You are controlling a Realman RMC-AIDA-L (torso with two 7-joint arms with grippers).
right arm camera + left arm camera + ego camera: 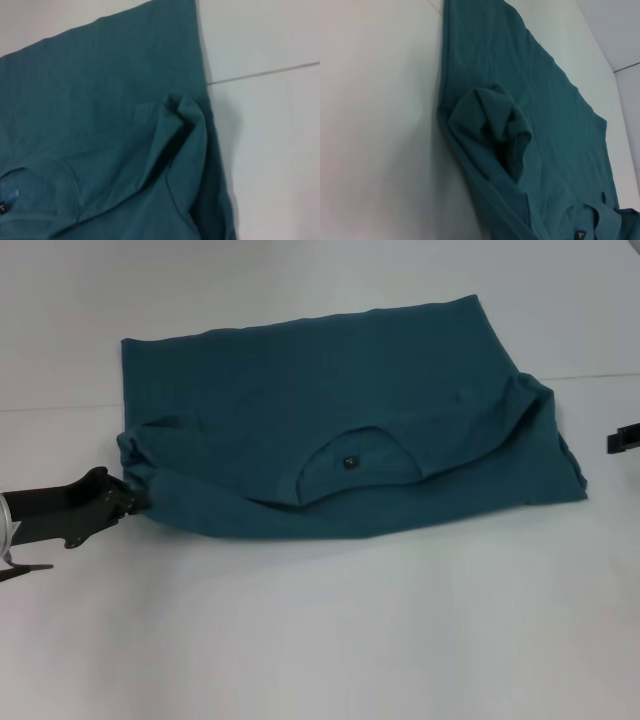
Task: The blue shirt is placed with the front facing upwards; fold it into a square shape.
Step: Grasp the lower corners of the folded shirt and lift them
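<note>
Your left gripper [135,502] sits at the lower left of the head view, its black fingers touching the bunched left edge of the blue shirt [330,430]; you cannot tell whether they are closed on the cloth. The shirt lies folded across the middle of the white table [350,640], collar [355,460] showing near centre. Your right gripper [624,438] barely enters at the right edge, apart from the shirt, fingers not readable. A partial pinch could slip and drag the crumpled sleeve, skewing the fold.
</note>
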